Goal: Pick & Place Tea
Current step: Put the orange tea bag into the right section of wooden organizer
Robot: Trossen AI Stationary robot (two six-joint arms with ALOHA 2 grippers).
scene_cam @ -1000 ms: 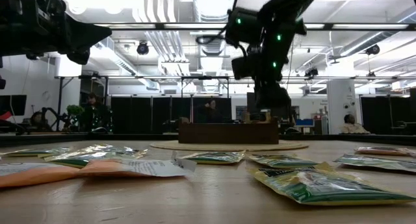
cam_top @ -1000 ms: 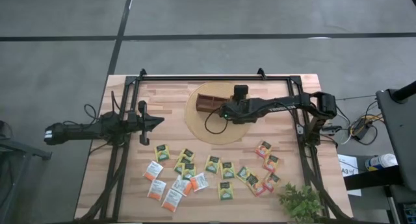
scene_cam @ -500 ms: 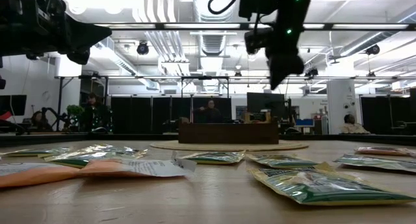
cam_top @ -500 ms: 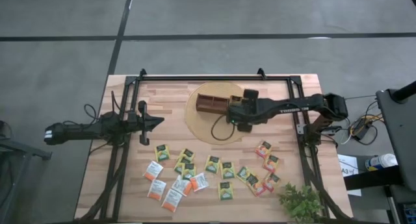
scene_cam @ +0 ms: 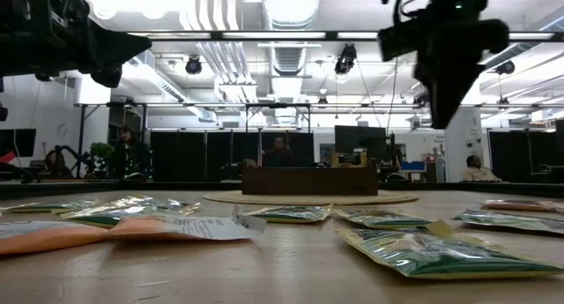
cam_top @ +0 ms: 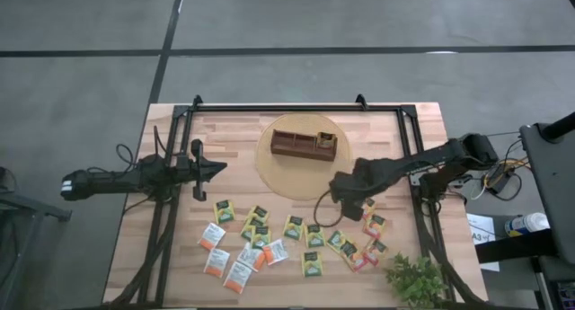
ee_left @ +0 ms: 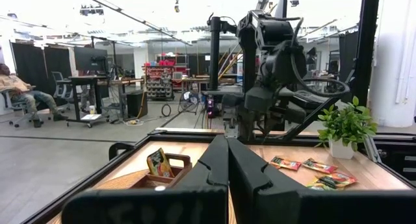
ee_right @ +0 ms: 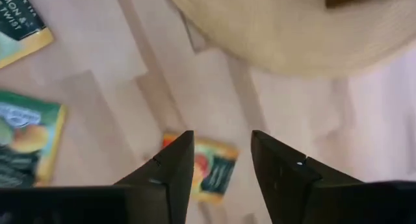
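The right gripper [cam_top: 344,195], fingers apart and empty, hangs above the table just off the round mat [cam_top: 269,171]. An orange-red tea packet [ee_right: 209,167] lies directly beneath, its long axis across the gap. The left gripper [cam_top: 218,168], closed, waits farther off. More packets [cam_top: 260,238] lie scattered nearby.

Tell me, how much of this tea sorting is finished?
Barely begun. One packet stands in the wooden tray. The right tool, open and empty, hangs above an orange-red packet. The left tool waits shut. About twenty packets remain on the table.
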